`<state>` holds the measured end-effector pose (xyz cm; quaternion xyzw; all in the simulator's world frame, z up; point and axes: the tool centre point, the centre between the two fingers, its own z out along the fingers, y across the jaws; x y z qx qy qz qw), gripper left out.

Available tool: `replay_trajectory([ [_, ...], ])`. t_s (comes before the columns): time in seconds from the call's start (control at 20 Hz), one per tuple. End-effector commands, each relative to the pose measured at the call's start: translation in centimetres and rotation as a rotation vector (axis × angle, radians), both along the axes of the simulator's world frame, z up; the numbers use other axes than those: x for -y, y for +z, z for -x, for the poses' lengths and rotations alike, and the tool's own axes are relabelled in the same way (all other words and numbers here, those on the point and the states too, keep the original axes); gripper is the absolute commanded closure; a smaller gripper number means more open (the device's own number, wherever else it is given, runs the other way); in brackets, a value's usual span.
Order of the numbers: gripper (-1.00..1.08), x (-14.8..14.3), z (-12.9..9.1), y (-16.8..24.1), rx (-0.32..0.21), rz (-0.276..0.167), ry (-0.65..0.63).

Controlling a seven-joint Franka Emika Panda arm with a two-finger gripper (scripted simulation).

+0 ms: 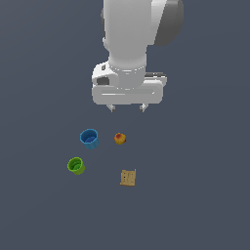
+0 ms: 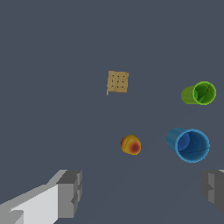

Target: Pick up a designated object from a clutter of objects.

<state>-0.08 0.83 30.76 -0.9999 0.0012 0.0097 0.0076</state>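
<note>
— What do you see closest to you?

— My white two-fingered gripper (image 1: 127, 107) hangs above the dark grey floor (image 1: 195, 205), fingers spread wide, nothing between them. Nearest lie the small red-yellow apple-like ball (image 2: 131, 145) and the hollow blue cylindrical cup (image 2: 189, 145), standing apart.

— And the cup you want?

— The small bright green cylindrical cup (image 1: 75, 166) stands upright past the blue one, near it, not touching. The flat tan square box (image 1: 128, 177) lies beyond the ball, well apart from the green cup.
</note>
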Motion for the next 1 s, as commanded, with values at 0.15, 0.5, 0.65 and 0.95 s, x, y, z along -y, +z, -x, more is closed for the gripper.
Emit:
replay_trajectory([
  [0.15,-0.92,-0.1,-0.1,0.3,0.008,0.001,0.001],
  [0.5,-0.92,-0.8,-0.5,1.6,0.046,0.005,-0.003],
  [0.65,-0.92,-0.7,-0.5,1.6,0.045,0.005,-0.003],
  [0.95,-0.92,-0.2,-0.9,1.1,0.044,0.004,0.024],
])
